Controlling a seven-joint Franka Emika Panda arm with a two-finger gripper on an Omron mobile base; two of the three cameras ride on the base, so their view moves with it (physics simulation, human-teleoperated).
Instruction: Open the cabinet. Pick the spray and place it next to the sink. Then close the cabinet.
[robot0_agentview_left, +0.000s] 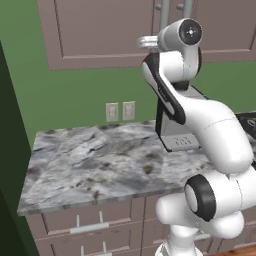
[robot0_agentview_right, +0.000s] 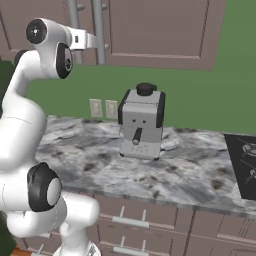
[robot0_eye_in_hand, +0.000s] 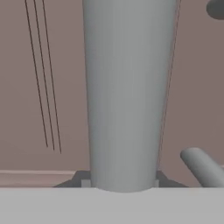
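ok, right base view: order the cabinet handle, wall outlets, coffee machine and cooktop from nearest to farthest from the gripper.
1. cabinet handle: the gripper is shut on it, upper left.
2. wall outlets: on the green wall below the gripper.
3. coffee machine: on the counter, centre.
4. cooktop: at the far right edge.

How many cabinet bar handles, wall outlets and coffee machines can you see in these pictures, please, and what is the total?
Bar handles: at least 4
Wall outlets: 2
Coffee machine: 1
Total: at least 7
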